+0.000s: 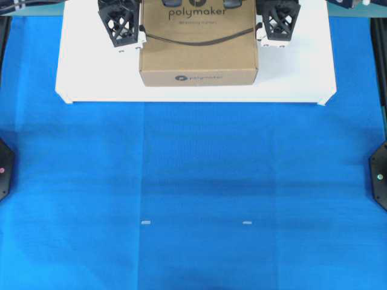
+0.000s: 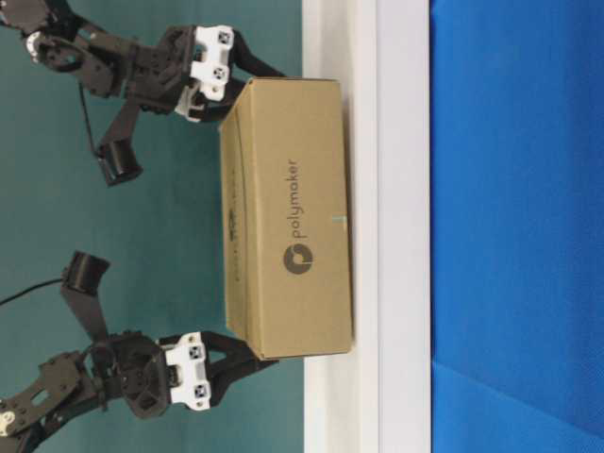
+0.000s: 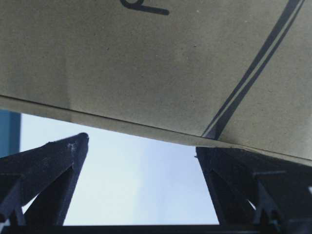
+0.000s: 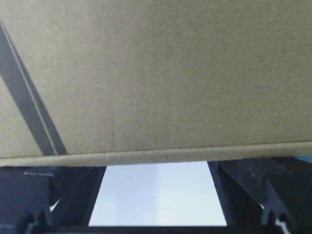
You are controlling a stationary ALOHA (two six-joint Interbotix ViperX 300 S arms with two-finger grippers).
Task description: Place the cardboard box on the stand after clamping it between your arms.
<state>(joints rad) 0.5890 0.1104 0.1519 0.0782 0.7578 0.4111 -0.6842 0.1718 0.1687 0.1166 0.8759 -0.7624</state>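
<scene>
Cloth (image 1: pixel 193 193): blue fabric w/ faint fold creases, covering the whole desk; soft, matte.
Stand (image 1: pixel 91 72): wide white raised platform, smooth flat top, sitting along the desk's far edge; looks slick.
Box (image 1: pixel 199 57): oblong brown cardboard, matte, printed "polymaker" + circle mark + curved dark line. Held tilted between the arms just over the stand's top, roughly centred side to side, front face near the stand's front edge; table-level view shows its underside tilted, not flat on the white top.
Left gripper (image 1: pixel 130 37): black lattice fingers, white parts, spread wide; sitting at the box's left side, fingers straddling its edge in the wrist view, not pinching anything. Pressing against the card from that side.
Right gripper (image 1: pixel 271 35): same build, jaws spread wide, at the box's right side; pressing against the card likewise.
Stage (judgement): box still clamped between the arms; arms prob. needing to lower and settle it before backing off sideways.
Risk 1: if one arm is pulling away before the other, leftover squeeze could be shoving the box across the slick top toward an edge.
Risk 2: pointed fingertips catching the card edge on retreat, dragging or tipping the box.
Risk 3: box held close to the front edge, so a small nudge fwd could be leaving it overhanging.
</scene>
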